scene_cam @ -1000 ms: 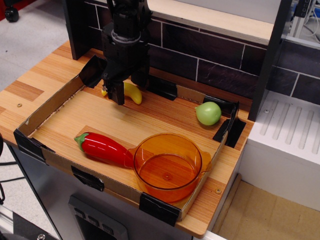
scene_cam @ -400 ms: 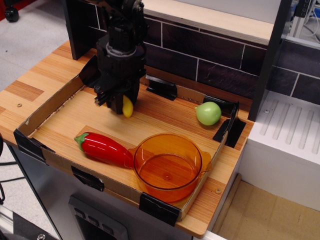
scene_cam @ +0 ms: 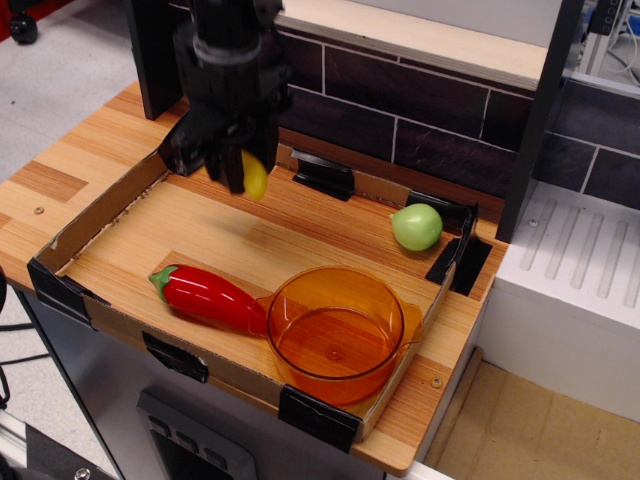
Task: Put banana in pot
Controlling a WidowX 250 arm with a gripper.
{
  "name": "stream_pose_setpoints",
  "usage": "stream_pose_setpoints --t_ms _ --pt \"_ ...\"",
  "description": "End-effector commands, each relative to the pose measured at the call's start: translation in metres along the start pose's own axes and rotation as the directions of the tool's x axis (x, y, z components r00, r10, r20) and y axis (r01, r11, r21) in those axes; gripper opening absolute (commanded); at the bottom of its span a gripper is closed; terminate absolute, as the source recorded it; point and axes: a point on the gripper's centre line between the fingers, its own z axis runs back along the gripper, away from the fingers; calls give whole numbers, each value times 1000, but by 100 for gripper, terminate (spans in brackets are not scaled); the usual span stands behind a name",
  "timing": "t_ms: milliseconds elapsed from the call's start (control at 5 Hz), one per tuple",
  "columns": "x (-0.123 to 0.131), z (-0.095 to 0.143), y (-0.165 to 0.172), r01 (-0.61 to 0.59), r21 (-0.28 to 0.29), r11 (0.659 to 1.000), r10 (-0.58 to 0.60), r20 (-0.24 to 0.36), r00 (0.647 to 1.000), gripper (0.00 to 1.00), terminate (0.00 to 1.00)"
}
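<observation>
My black gripper [scene_cam: 236, 172] is shut on the small yellow banana [scene_cam: 255, 176] and holds it in the air above the back left of the tray. Only the banana's right half shows past the fingers. The transparent orange pot [scene_cam: 336, 331] stands empty at the tray's front right corner, well to the right of and nearer than the gripper.
A red pepper [scene_cam: 207, 298] lies at the front of the tray, touching the pot's left side. A round green fruit [scene_cam: 416, 226] sits at the back right. The low cardboard tray wall [scene_cam: 98, 210] rings the workspace. A dark brick wall [scene_cam: 400, 100] stands behind.
The gripper closed on the banana at the tray's back and has lifted it up off the floor, moving slightly left.
</observation>
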Motion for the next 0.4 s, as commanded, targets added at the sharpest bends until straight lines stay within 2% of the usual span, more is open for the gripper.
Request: stream_pose_setpoints --t_ms 0,200 --pt "-44 37 26 99 16 995 -97 -79 992 0 0" --pt "-70 33 40 173 27 984 -171 -84 982 0 0"
